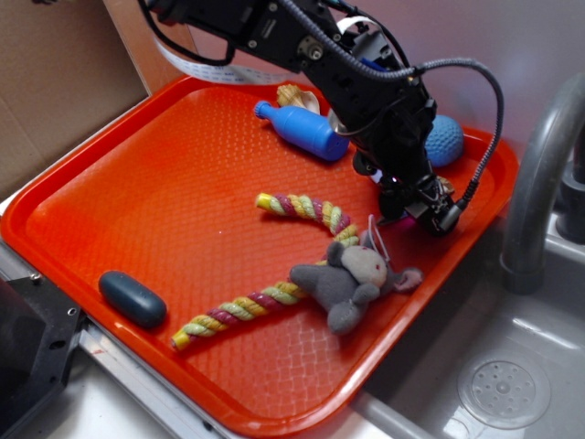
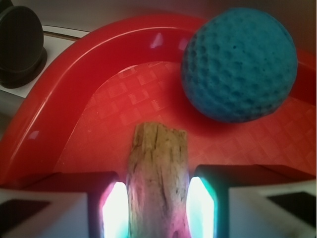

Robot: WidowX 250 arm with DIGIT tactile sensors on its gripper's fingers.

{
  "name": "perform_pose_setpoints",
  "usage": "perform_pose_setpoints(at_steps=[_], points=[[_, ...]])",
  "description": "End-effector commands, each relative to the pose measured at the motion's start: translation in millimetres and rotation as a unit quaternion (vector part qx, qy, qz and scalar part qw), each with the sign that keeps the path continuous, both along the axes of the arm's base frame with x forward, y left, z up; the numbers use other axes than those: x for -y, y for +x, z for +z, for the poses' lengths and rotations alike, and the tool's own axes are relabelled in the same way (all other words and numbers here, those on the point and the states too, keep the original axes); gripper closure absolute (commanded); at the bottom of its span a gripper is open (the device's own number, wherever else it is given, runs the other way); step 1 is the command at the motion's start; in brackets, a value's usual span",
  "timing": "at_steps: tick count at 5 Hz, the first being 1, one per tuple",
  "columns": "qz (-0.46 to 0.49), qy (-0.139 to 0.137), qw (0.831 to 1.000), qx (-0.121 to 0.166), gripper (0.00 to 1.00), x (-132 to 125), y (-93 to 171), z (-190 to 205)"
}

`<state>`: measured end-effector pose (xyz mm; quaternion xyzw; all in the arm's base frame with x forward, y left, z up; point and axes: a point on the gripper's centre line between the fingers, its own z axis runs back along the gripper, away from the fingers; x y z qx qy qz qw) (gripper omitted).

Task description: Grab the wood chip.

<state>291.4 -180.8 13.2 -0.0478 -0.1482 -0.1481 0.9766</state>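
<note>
One gripper [image 1: 413, 203] is seen in the exterior view, lowered onto the right part of the orange tray [image 1: 137, 201], near the blue ball [image 1: 444, 140]. Only a bit of the wood chip can be made out in this view; the arm hides the rest. Also on the tray: a blue bottle [image 1: 302, 129] at the far side, a tan seashell [image 1: 292, 95] behind it, a striped rope toy [image 1: 274, 294] across the middle, a grey plush mouse [image 1: 352, 279] on the near right, and a dark oval object [image 1: 132, 299] at the near left.

In the wrist view, the wood chip [image 2: 158, 173] sits between the two fingers [image 2: 116, 206], which press against both its sides, pinching it. Its long axis runs straight away from the camera, the blunt far end pointing toward the curved tray rim. The ball lies just beyond, to the right, apart from the chip.
</note>
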Motion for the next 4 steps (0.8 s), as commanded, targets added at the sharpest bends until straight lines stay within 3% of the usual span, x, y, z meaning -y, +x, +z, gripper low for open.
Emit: perform_pose_setpoints(at_steps=[1, 2, 3, 4], points=[[0.046, 0.013, 0.998, -0.038, 1.0, 0, -11, 18], [0.17, 0.04, 0.982, -0.064, 1.0, -36, -5, 68], [0.236, -0.054, 0.97, -0.008, 1.0, -80, -24, 114], [0.275, -0.112, 0.955, 0.004, 1.0, -128, -46, 160]])
